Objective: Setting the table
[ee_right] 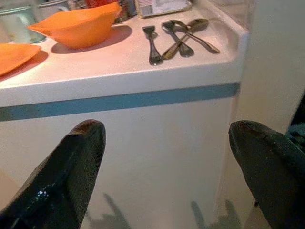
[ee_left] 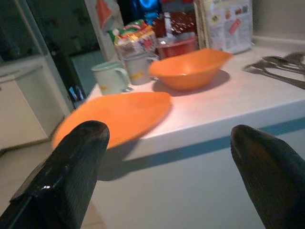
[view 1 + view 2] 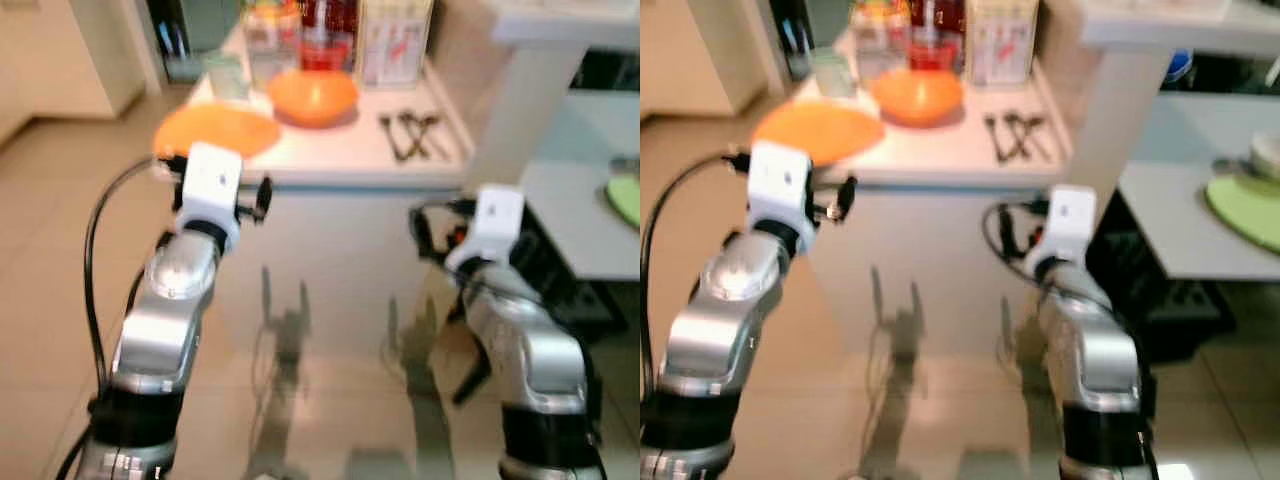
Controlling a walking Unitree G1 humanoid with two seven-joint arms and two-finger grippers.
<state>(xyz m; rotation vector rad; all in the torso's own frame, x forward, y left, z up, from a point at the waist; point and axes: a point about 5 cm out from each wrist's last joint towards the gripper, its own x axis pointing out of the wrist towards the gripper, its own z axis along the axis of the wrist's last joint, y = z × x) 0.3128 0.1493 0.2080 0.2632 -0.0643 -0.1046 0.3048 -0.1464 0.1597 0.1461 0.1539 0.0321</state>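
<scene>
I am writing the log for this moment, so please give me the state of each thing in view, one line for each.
left gripper: open, empty, before the counter edge
right gripper: open, empty, in front of the counter top
orange plate: flat, overhanging the counter corner
orange bowl: upright, looks empty
cutlery: lying loose on the counter
mug: upright behind the plate
green plate: lying on the side table
</scene>
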